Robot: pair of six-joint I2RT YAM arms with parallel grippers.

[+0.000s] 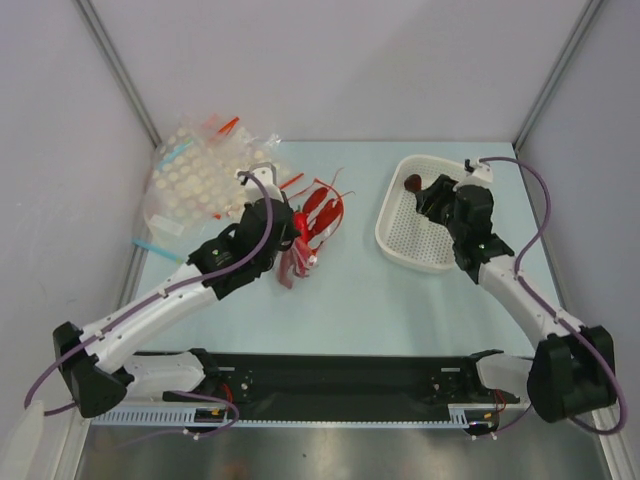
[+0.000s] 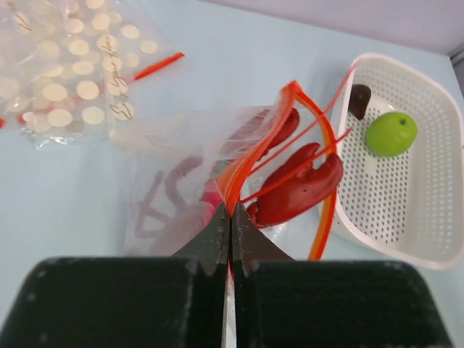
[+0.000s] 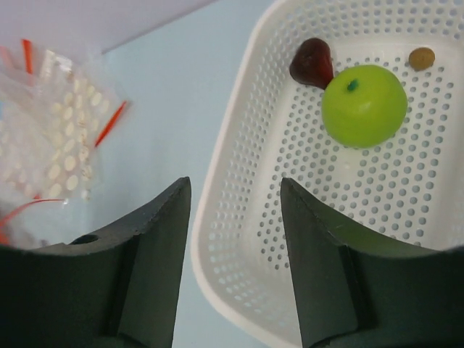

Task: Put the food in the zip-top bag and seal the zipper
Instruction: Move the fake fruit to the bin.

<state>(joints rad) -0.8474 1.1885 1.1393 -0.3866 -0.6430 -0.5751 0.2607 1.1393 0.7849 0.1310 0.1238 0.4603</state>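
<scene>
Pinching the zipper of the bag, the left gripper is pressing its jaws together on the red strip, while the mouth is bowing open beyond them. The lobster is hanging mostly inside the bag above the table, its claws sitting right at the mouth. Sliding along the strip now is risking a claw jamming in the seal, or the unbraced bag dragging along. The right gripper is hovering spread over the basket, well apart from the bag.
</scene>
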